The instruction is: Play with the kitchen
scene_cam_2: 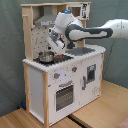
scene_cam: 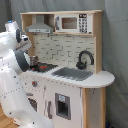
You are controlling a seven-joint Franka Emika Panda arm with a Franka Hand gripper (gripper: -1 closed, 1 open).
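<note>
Progress looks early: the kitchen (scene_cam_2: 65,75) stands whole in both exterior views, oven door (scene_cam_2: 65,95) closed, nothing visibly shifted, so whatever play is intended seems mostly ahead. It fills the middle of the second exterior view, standing on the wooden floor (scene_cam_2: 100,112). A small metal pot (scene_cam_2: 46,56) sits on the stove at about 9 o'clock from the sink (scene_cam_2: 82,50). The arm reaches in from 3 o'clock, and its pincer (scene_cam_2: 56,42) hovers just above the stove, at about 1 o'clock from the pot — whether spread or pressed together I cannot tell. In the first exterior view the arm's white body (scene_cam: 12,65) hides the stove's near edge; the black faucet (scene_cam: 84,59) stands untouched.
</note>
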